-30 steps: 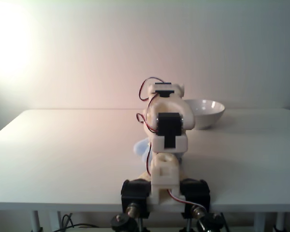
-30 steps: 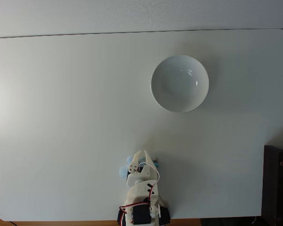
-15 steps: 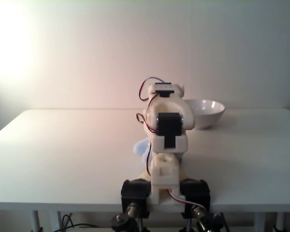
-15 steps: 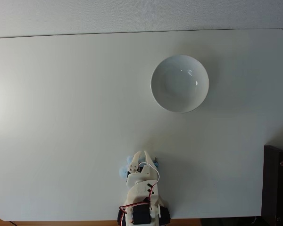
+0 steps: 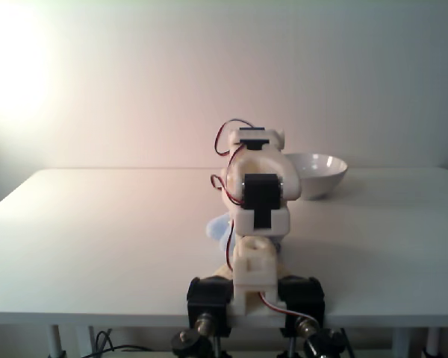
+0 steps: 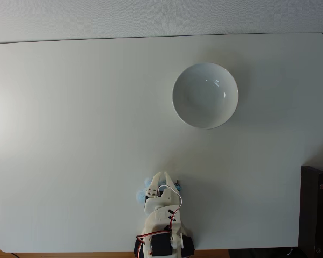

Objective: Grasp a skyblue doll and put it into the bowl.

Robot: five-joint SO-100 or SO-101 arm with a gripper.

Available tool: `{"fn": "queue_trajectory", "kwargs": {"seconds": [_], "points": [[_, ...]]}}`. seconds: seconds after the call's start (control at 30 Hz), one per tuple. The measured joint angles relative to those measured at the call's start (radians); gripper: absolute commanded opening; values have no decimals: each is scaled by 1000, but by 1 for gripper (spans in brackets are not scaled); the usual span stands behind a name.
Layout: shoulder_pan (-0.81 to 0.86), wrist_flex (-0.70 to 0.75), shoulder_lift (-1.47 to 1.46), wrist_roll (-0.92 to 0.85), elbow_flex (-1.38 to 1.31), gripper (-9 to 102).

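The skyblue doll (image 6: 140, 196) lies near the table's front edge, mostly covered by my cream-white arm; pale blue fuzz peeks out on both sides of it. From the front-on fixed view the doll (image 5: 218, 226) shows as a blue lump left of the arm. My gripper (image 6: 161, 176) points down over the doll, its fingertips visible from above, though its state is unclear. The white bowl (image 6: 178, 80) stands farther back and to the right, with nothing in it. From the low view the bowl (image 5: 318, 177) sits behind the arm on the right.
The white table (image 6: 70, 134) stretches wide around the bowl and arm. A dark box (image 6: 316, 209) stands off the table's right edge. The arm's base (image 5: 255, 297) is clamped at the front edge.
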Motion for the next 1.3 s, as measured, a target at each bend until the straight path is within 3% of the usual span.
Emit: {"fn": "queue_trajectory", "kwargs": {"seconds": [1.3], "points": [[0,0,-9,-3,-74,0]]}}
